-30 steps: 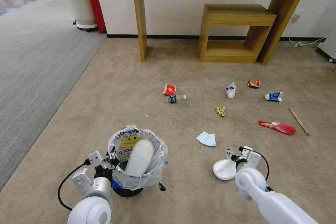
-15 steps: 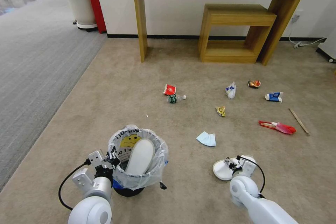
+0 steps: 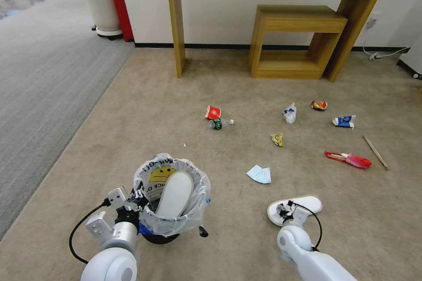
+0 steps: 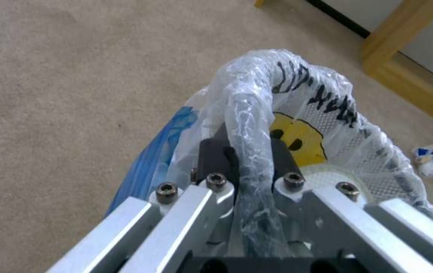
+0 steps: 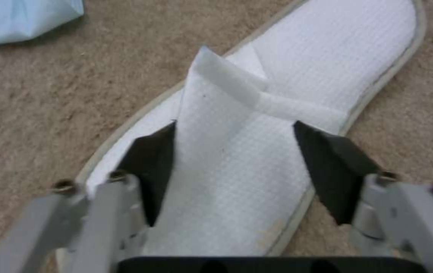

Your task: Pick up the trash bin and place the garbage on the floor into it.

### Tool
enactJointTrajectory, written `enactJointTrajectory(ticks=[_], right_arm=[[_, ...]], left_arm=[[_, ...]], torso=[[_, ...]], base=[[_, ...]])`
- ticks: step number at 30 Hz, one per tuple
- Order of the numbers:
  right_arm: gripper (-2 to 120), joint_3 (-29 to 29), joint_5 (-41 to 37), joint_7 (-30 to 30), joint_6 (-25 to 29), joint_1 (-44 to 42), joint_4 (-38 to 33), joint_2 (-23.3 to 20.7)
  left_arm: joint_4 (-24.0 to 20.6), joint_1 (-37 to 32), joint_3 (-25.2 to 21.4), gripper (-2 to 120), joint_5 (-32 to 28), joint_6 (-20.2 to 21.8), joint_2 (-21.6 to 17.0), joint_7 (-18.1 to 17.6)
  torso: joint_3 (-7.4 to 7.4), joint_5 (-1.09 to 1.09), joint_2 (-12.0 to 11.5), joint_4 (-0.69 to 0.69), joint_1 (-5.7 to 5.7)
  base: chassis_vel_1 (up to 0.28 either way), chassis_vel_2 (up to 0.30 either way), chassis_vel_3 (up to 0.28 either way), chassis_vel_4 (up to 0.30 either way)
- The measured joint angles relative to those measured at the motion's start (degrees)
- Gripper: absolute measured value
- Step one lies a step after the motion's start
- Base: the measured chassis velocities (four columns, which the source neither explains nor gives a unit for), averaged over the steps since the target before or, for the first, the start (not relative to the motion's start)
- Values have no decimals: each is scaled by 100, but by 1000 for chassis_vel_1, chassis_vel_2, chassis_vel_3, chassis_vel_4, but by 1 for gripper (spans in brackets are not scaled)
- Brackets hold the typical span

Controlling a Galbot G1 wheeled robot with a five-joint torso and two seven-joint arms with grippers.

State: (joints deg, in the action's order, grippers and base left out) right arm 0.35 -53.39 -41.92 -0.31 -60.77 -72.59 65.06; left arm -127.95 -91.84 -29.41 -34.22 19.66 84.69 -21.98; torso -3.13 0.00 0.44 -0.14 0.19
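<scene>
While the floor is lying beige across the head view, the lines below are going view by view.

Head view, trash bin: the trash bin is sitting in the lower left of the frame, its clear printed liner folding over the rim, with one white slipper standing inside it.
Head view, left gripper: the left gripper is gripping the bin's near-left rim.
Head view, right gripper: the right gripper is hovering low over the second slipper, which is lying flat on the carpet in the lower right.
Head view, garbage: the pale blue tissue is lying just above that slipper; the red cup and small bottle are sitting together at centre; the red packet and wooden stick are lying at the right.

Left wrist view, fingers: the dark fingers are pinching the liner-wrapped rim between them.

Right wrist view, fingers: the black fingers are standing spread, one at each side of the slipper's strap, now closing on it.
</scene>
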Motion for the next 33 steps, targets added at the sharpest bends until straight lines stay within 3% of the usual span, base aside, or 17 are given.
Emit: enactJointTrajectory(ticks=[1, 8, 10, 11, 13, 16, 28, 33], right_arm=[[57, 0, 0, 0, 0, 0, 0, 0], [28, 51, 162, 42, 70, -101, -61, -165], [26, 57, 174, 45, 70, -112, -91, -195], [18, 69, 209, 77, 71, -156, -197, -275], [15, 77, 238, 99, 72, -191, -275, -329], [1, 106, 425, 274, 112, -400, -683, -590], [0, 158, 854, 620, 393, -739, -1490, -993], [0, 94, 992, 796, 449, -700, -2400, -1273]], left_arm=[[0, 0, 0, 4, 0, 0, 0, 0], [-2, 2, 20, 4, 1, -14, -6, 11], [-3, 5, 21, 4, 1, -15, -5, 11], [1, 14, 25, 4, 4, -21, -2, 14], [6, 15, 27, 4, 8, -26, -1, 15], [28, 18, 30, 4, 16, -31, 1, 23], [59, -15, -7, 4, 33, -59, -11, 30], [71, -33, -23, 4, 71, -71, -8, 33]], torso=[[0, 0, 0, 0, 0], [0, -1, 0, -1, 0], [0, -1, 0, -1, 0], [0, 0, 0, 0, 0], [0, 1, 0, 0, 0], [0, 1, 0, -1, 0], [0, 2, 0, -1, 0], [0, 0, -1, 0, 0]], base=[[0, 0, 0, 0], [0, 0, 0, 0], [0, 0, 0, 0], [0, 0, 0, 0], [0, 0, 0, 0], [0, 0, 0, 0], [0, 0, 0, 0], [0, 0, 0, 0]])
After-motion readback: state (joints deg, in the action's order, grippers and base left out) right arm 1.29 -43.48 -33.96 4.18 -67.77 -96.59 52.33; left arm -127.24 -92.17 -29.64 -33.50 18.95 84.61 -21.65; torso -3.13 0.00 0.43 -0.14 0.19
